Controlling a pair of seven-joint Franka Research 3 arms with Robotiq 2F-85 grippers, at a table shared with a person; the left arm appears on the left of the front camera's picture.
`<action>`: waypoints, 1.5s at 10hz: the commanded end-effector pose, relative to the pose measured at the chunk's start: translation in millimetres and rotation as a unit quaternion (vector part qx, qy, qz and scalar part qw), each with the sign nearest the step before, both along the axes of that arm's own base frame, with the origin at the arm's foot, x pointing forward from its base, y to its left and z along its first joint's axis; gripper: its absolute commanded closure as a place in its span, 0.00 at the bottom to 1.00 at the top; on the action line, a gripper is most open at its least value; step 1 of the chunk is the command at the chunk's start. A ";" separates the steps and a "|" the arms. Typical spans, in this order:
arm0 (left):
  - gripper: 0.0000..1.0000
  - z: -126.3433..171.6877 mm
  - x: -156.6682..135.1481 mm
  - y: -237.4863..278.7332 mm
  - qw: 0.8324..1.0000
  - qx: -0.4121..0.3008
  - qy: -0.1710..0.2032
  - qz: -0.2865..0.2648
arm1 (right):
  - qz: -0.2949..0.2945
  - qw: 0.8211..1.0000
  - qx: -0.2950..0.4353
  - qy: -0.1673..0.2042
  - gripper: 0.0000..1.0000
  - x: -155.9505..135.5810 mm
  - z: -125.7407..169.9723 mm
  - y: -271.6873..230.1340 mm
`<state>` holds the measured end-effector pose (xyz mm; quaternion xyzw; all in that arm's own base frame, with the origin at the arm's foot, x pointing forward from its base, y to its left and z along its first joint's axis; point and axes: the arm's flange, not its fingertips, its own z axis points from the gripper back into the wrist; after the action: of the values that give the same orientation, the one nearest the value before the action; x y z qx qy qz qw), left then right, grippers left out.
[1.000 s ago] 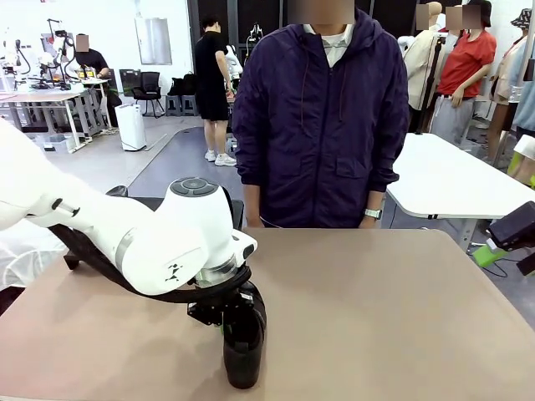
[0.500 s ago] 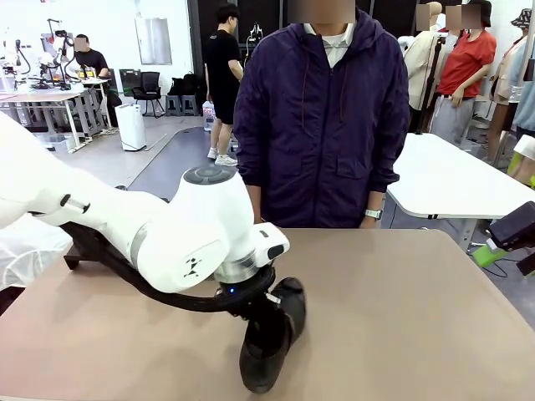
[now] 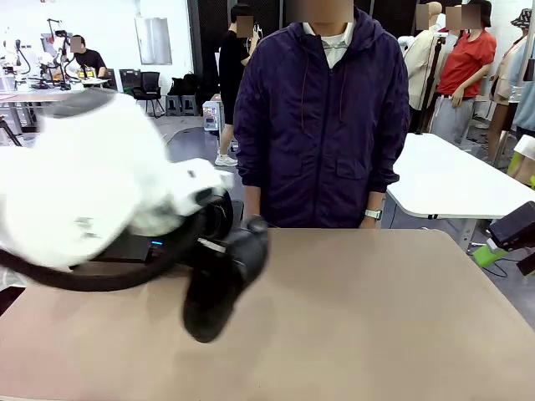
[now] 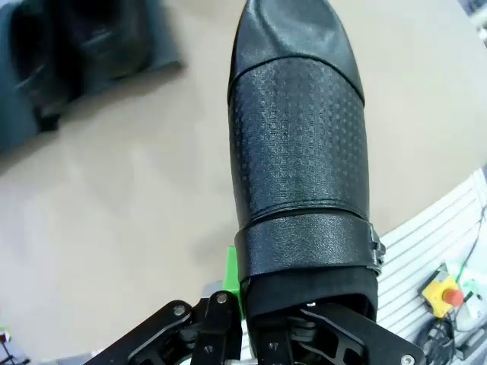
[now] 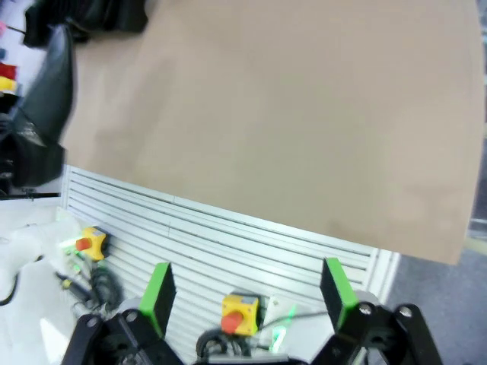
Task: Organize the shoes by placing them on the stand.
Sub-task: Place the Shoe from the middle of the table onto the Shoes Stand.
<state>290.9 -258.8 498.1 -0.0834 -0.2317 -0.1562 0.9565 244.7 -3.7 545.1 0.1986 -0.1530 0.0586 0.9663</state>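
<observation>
The left tool (image 4: 262, 334) was clamped on the heel end of a black shoe (image 4: 297, 152), its jaws pinching the collar, one green pad just visible beside the shoe's inner edge. In the front view the shoe (image 3: 219, 284) was carried clear of the worktop (image 3: 376, 317), heel hanging down and slanted, the whole arm blurred by fast motion. The stand (image 4: 84, 46) was seen in the left wrist view beyond the shoe's toe and off to one side, with other dark shoes already resting on it; exactly how many could not be told. The right tool (image 5: 247, 296) was held wide open with nothing between its pads, well away from the shoe, over the near edge of the worktop.

The grip was judged to be slight: only the rim of glossy leather was held, so the swing could let the shoe twist or slip out. A heel hanging that low could also strike the stand's edge or knock the shoes already on it.
</observation>
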 end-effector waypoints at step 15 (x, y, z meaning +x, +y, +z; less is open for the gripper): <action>1.00 45.1 -11.5 272.3 0.993 -0.027 0.018 0.114 | 0.001 1.000 0.003 0.000 0.00 -0.8 -3.3 -0.2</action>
<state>277.7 12.2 543.8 -0.0841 -0.2259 -0.0408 0.9697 244.7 -3.8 545.1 0.1985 -0.1529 0.0584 0.9663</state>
